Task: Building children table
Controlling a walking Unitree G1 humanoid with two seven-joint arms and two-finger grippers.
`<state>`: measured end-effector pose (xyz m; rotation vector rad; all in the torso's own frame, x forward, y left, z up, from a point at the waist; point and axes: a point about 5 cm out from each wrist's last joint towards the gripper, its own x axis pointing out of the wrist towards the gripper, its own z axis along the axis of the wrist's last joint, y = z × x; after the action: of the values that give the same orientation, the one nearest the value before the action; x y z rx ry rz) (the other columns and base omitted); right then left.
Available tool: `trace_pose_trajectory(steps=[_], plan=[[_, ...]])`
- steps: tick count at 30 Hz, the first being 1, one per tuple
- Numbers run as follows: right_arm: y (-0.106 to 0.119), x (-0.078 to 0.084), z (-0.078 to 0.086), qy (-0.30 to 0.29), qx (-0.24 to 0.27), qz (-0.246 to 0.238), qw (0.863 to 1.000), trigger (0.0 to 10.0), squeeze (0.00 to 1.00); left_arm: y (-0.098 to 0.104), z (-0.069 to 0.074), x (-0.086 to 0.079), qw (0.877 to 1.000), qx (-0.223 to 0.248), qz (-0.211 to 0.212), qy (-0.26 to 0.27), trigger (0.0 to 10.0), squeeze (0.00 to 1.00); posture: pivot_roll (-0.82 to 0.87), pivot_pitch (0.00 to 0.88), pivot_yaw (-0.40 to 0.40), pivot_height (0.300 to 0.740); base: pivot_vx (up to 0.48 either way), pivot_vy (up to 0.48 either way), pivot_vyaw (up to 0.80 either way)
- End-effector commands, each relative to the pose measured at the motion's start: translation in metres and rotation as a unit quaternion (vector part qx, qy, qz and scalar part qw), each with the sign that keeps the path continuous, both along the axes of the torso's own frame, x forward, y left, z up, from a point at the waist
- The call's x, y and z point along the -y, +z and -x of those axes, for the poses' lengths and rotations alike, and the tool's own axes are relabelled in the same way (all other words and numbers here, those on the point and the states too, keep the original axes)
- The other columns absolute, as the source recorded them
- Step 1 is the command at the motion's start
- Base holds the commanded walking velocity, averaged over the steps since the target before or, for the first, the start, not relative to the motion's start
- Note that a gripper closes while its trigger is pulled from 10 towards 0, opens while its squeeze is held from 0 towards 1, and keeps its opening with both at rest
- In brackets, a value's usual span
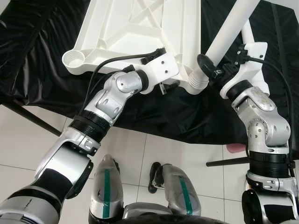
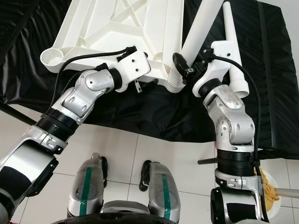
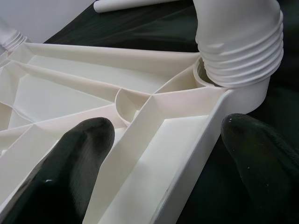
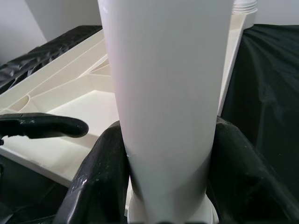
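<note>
A white plastic table top (image 1: 131, 28) lies upside down on a black cloth (image 1: 37, 46). My right gripper (image 1: 208, 65) is shut on a white tube leg (image 1: 229, 32), which leans up and away. The leg's ribbed end (image 3: 243, 51) rests tilted on the lip of the socket at the top's near right corner (image 1: 198, 84). The right fingers (image 4: 103, 168) press both sides of the leg (image 4: 163, 70). My left gripper (image 1: 168, 86) is at the top's near edge, just left of that corner. It is open, with its fingers (image 3: 88, 154) on either side of the rim (image 3: 187, 140).
Behind the right wrist, a second white leg (image 2: 231, 42) lies on the cloth. The near left corner socket (image 1: 74, 58) holds nothing. Black stand bars (image 1: 32, 119) run under the cloth above the tiled floor (image 1: 140, 158). A yellow mop sits at the lower right.
</note>
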<state>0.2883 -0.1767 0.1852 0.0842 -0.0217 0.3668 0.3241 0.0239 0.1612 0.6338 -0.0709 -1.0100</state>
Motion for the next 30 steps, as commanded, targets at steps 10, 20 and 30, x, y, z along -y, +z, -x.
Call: trace_pose_trajectory(steps=[10,20,30], plan=[[-0.026,0.012,-0.002,-0.060,-0.027,-0.071,0.995,10.0,0.00,0.007,-0.001,-0.003,1.000,0.025,0.006,0.015,10.0,0.00,0.07,0.077,-0.057,0.740,0.000,0.000,0.00],[-0.038,0.007,-0.001,-0.050,-0.040,-0.056,0.996,10.0,0.00,0.008,0.005,-0.005,1.000,0.025,0.010,0.009,10.0,0.00,0.09,0.079,-0.065,0.740,0.000,0.000,0.00],[-0.036,0.002,0.000,-0.026,-0.017,-0.013,0.999,10.0,0.00,0.003,0.023,-0.008,0.999,-0.013,0.022,-0.036,10.0,0.00,0.09,0.086,-0.071,0.740,0.000,0.000,0.00]])
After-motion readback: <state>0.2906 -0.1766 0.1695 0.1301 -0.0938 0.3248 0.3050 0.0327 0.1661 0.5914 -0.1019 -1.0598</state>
